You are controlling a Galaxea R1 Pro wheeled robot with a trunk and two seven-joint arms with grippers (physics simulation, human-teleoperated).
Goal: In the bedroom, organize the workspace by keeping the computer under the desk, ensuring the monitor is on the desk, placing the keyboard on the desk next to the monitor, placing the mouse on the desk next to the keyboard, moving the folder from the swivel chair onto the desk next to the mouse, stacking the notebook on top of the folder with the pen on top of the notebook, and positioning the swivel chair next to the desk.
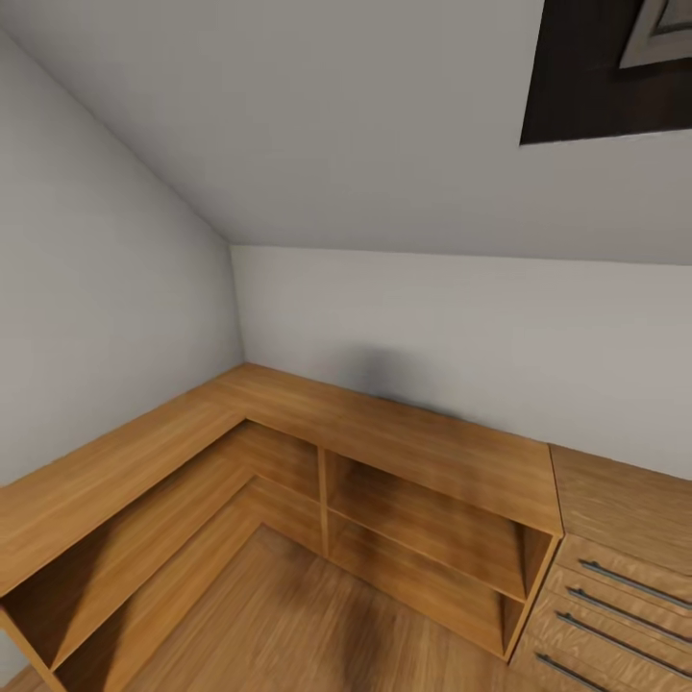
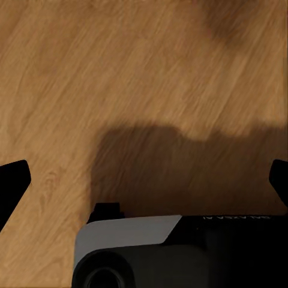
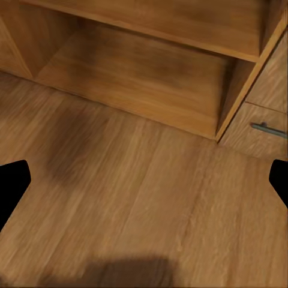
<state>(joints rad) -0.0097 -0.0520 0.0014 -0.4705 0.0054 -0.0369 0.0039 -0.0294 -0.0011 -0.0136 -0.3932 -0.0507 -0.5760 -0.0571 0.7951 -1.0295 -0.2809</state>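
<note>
I am in the bedroom, facing a corner under the sloped ceiling [image 1: 336,125] and pale grey walls [image 1: 461,327]. My left gripper [image 2: 147,180] is open above the light wood floor [image 2: 120,72]; its black fingertips [image 2: 13,180] sit far apart with nothing between them. A grey and black part of my own body [image 2: 150,252] lies below it. My right gripper [image 3: 147,180] is also open and holds nothing. It hangs over the floor [image 3: 144,192] in front of the low shelves.
An L-shaped run of low light-wood shelves [image 1: 423,500] fills the corner; its open bays [image 3: 150,72] face me. A light-wood drawer chest [image 1: 615,577] with metal handles [image 3: 267,129] adjoins it on the right. A dark roof window [image 1: 615,67] sits high on the right.
</note>
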